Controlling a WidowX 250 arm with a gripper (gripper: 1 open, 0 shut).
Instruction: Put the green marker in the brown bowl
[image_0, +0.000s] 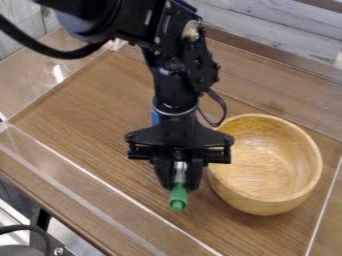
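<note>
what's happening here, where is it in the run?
The arm's gripper points straight down and is shut on the green marker, low over the wooden table. The marker's green end sticks out below the fingers. The brown bowl sits just beside it, empty. The marker is not yet in the bowl.

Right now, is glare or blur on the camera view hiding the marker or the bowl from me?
Camera view: the image is soft and low in detail overall; the green marker shows its green end below the gripper and a pale stretch of its body between the black fingers; the brown bowl is evenly lit with its grain visible; pale reflections streak the clear wall at left, away from both.
</note>
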